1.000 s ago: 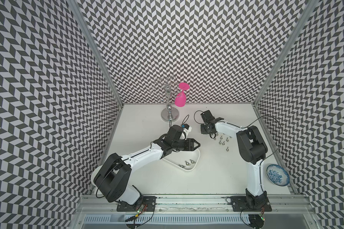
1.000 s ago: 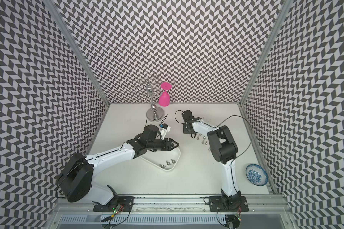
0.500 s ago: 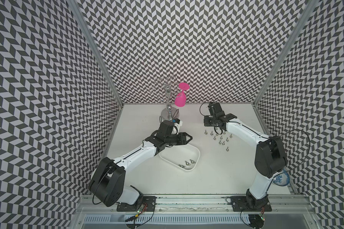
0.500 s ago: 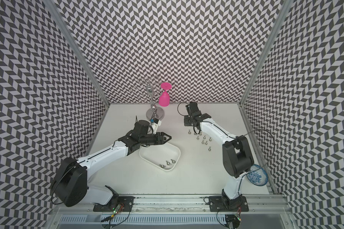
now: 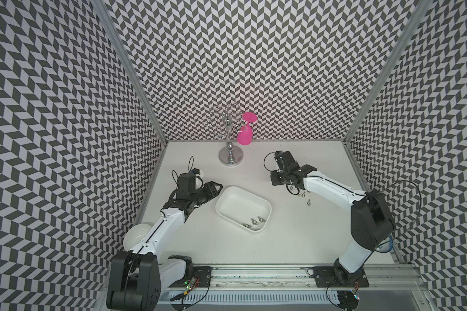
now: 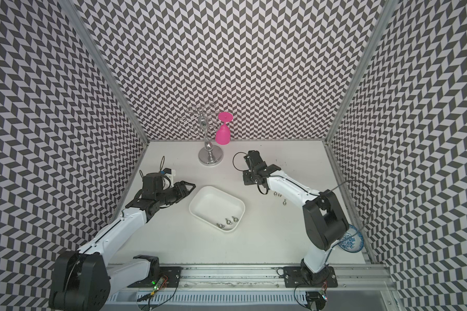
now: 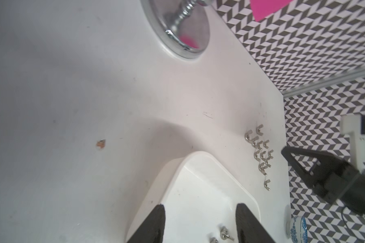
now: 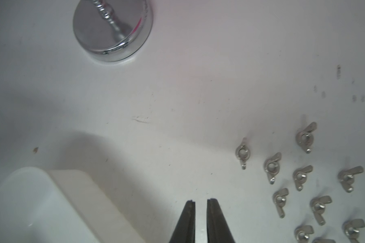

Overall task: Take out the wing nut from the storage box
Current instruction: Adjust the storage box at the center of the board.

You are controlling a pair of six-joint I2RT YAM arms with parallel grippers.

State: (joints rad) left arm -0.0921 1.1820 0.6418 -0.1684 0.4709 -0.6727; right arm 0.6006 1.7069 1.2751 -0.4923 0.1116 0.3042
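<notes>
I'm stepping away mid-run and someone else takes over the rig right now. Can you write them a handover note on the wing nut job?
Left gripper: open, empty, by a corner of the storage box.
Right gripper: all but shut, empty, above the bare table beside the loose wing nuts.
Done: that cluster of nuts lies on the table, outside the box.
Left: three wing nuts lie in the box near one corner and need taking out.
</notes>
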